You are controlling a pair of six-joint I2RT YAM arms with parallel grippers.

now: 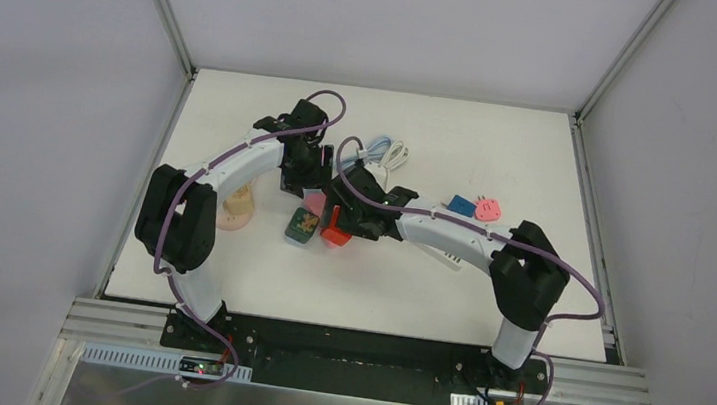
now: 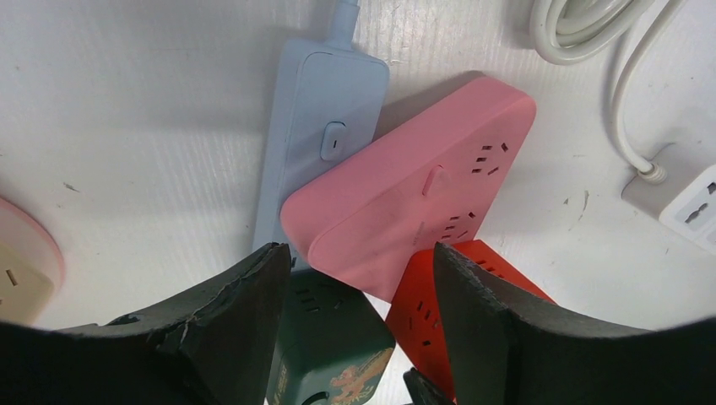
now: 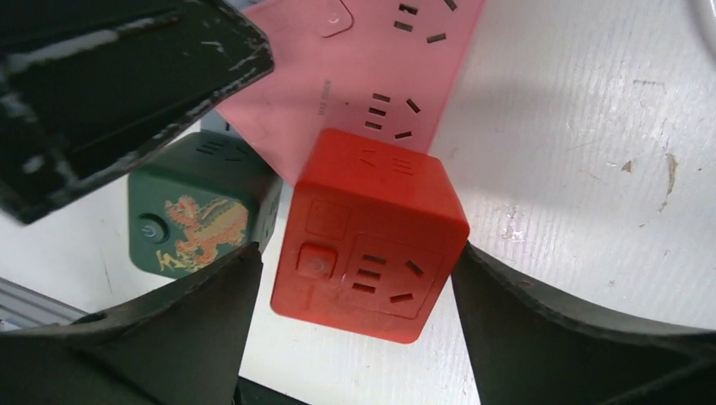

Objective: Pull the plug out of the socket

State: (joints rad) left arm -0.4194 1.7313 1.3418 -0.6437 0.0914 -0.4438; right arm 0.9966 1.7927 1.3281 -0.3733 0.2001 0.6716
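On the white table (image 1: 405,298), a pink power strip (image 2: 405,202) lies mid-table, a red cube adapter (image 3: 371,236) seated on its end. The right gripper (image 3: 355,253) straddles the cube, fingers spread; the left gripper (image 2: 361,253), likewise spread, flanks the strip.

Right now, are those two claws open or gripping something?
Left gripper: open above the pink power strip, holding nothing.
Right gripper: open, straddling the red cube socket.
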